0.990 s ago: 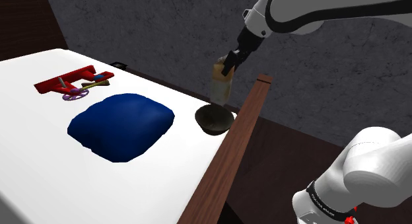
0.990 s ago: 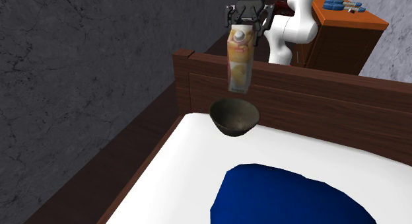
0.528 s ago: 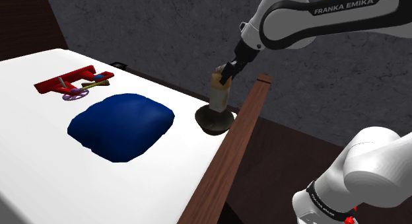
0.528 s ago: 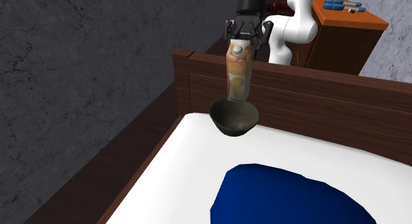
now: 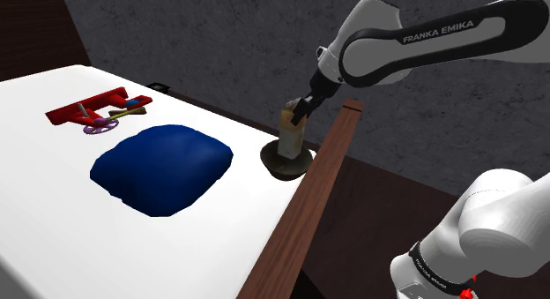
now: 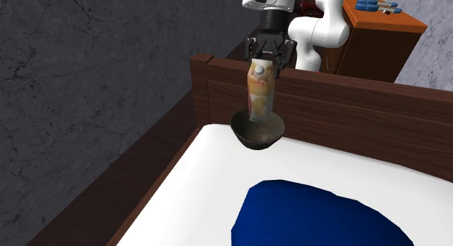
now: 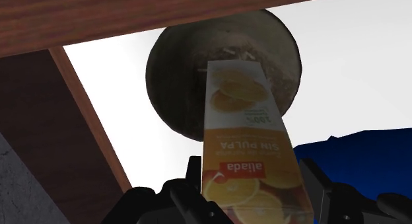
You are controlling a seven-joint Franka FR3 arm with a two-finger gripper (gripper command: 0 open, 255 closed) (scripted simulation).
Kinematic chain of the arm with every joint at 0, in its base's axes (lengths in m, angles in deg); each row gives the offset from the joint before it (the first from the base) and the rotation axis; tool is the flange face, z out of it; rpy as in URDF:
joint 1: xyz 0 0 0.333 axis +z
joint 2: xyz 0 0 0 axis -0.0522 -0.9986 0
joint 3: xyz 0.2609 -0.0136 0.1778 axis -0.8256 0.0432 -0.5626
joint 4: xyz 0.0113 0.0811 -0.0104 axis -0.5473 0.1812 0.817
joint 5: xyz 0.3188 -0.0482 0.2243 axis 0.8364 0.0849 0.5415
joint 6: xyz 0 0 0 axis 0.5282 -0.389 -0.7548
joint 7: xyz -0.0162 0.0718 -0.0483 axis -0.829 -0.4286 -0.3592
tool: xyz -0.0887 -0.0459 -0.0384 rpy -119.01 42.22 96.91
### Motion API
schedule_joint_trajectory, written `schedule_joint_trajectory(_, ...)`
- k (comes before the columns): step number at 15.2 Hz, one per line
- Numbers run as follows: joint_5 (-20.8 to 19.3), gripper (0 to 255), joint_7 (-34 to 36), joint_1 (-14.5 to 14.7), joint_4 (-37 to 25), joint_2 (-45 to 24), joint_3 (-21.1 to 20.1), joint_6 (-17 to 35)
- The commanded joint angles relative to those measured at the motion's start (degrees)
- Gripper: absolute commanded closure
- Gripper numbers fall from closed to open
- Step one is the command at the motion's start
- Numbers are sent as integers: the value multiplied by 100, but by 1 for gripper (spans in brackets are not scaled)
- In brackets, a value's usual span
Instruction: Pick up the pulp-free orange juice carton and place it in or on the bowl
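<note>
I'm watching the carton (image 6: pixel 260 92) hanging roughly upright, its top clasped between the fingers of the gripper (image 6: pixel 270 59). Its lower end is dipping below the rim of the bowl (image 6: pixel 254 141). In the wrist view the carton (image 7: pixel 241 130) is running straight down from the gripper (image 7: pixel 254 189) into the middle of the bowl (image 7: pixel 178 77), printed orange slices facing the camera. Whether its base is actually touching the bowl's floor, I can't tell; the carton itself is blocking that spot.

In the shoulder view the gripper (image 5: pixel 300 110) is pinching the carton (image 5: pixel 288 134) from above, and the arm is reaching in over the board (image 5: pixel 308 209). The bowl (image 5: pixel 278 163) is sitting on the corner of the white bed (image 5: pixel 53 191), just beside that dark wooden board.

A blue cushion (image 5: pixel 163 165) is lying near the bowl on the side away from the board, apart from it. Well beyond the cushion, a red toy (image 5: pixel 88 108) is resting on the bed, well apart from the bowl.

In the second exterior view an orange-topped cabinet (image 6: pixel 377 27) is standing behind the board (image 6: pixel 348 107), beside the arm's base.
</note>
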Motion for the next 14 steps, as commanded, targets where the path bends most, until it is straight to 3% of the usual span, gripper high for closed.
schedule_joint_trajectory(1,31,255,-41,14,119,-53,8,179)
schedule_joint_trajectory(9,49,255,-61,23,175,-93,11,275)
schedule_joint_trajectory(10,49,0,-63,23,173,-93,12,274)
schedule_joint_trajectory(14,49,0,-61,23,174,-94,11,275)
